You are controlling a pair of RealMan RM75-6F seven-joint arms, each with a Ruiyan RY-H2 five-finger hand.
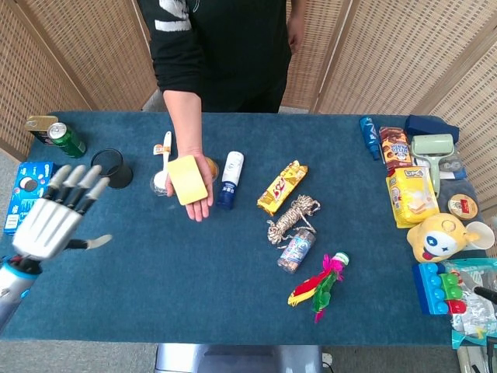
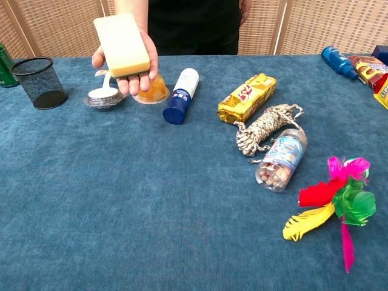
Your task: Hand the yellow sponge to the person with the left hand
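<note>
The yellow sponge (image 1: 187,179) lies flat on the person's open palm (image 1: 199,203), held out over the far left part of the table; the chest view shows the sponge (image 2: 121,44) on that palm (image 2: 134,83) too. My left hand (image 1: 56,217) is at the table's left edge, well apart from the sponge, with its fingers spread and nothing in it. The chest view does not show it. A bit of my right hand appears at the head view's right edge.
A black mesh cup (image 1: 111,167), a green can (image 1: 67,140) and a blue cookie box (image 1: 22,194) stand at the left. A blue-capped tube (image 1: 229,179), snack bar (image 1: 282,186), rope (image 1: 293,217), small jar (image 1: 296,250) and feathers (image 1: 320,284) lie mid-table. Toys and snacks crowd the right edge.
</note>
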